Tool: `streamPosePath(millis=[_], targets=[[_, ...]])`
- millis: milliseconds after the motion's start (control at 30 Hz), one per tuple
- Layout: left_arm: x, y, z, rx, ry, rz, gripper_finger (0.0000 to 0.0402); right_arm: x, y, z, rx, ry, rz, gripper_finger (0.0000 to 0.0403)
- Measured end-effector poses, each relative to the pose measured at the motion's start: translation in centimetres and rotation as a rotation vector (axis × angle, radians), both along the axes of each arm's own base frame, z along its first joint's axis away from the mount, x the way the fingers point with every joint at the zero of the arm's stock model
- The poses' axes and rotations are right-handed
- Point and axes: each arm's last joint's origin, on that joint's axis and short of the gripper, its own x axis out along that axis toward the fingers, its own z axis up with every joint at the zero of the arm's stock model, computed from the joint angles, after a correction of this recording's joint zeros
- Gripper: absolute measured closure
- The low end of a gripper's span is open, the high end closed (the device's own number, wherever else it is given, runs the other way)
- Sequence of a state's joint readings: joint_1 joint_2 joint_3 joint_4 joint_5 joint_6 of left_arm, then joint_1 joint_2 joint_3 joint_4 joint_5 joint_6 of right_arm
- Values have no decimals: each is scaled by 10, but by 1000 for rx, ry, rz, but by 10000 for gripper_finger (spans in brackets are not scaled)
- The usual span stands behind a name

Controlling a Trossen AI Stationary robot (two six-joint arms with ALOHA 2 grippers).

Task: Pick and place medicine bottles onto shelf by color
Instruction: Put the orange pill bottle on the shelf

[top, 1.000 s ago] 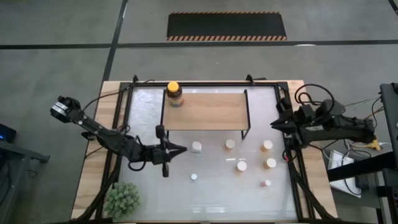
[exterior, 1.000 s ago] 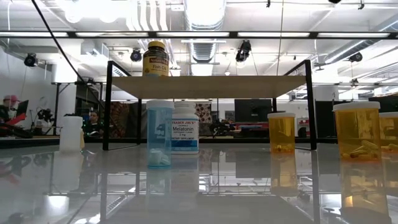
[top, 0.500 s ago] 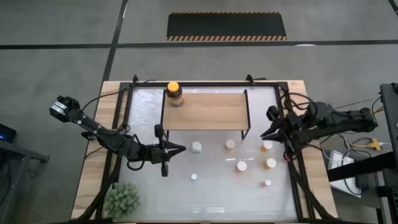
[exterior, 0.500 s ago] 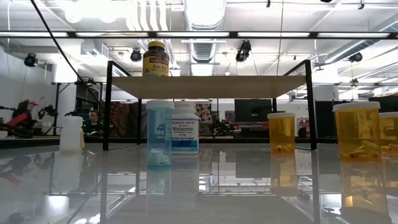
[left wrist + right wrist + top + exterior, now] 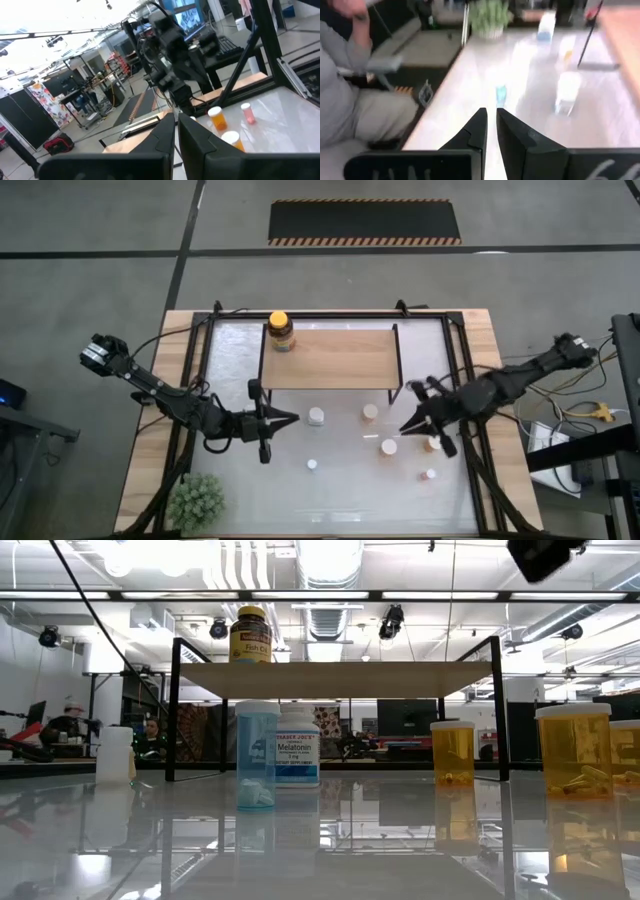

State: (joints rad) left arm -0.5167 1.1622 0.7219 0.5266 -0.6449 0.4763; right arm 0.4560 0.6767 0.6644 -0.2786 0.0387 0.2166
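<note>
High view: amber jar (image 5: 281, 330) upright on shelf (image 5: 330, 358) — right claw (image 5: 408, 423) nearly together (empty), left claw (image 5: 283, 420) likewise.

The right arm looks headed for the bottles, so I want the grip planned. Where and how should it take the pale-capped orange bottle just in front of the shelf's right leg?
Probably from straight above: the orange bottle stands upright and clear of its neighbours. Grip across the round cap or just under it, the right gripper descending vertically.
</note>
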Motion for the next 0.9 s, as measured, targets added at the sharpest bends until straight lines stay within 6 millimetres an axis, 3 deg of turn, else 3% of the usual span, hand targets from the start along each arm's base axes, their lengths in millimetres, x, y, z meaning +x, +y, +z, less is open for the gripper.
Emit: streamPosePath(millis=[400, 733, 900], targets=[[0, 0, 4, -20, -34, -1, 396, -5, 20, -14, 80, 167, -33, 370], [0, 0, 5, -23, -40, -1, 396, -7, 19, -22, 24, 238, -89, 369], [0, 0, 6, -28, -50, -1, 396, 0, 25, -4, -86, 231, -102, 370]])
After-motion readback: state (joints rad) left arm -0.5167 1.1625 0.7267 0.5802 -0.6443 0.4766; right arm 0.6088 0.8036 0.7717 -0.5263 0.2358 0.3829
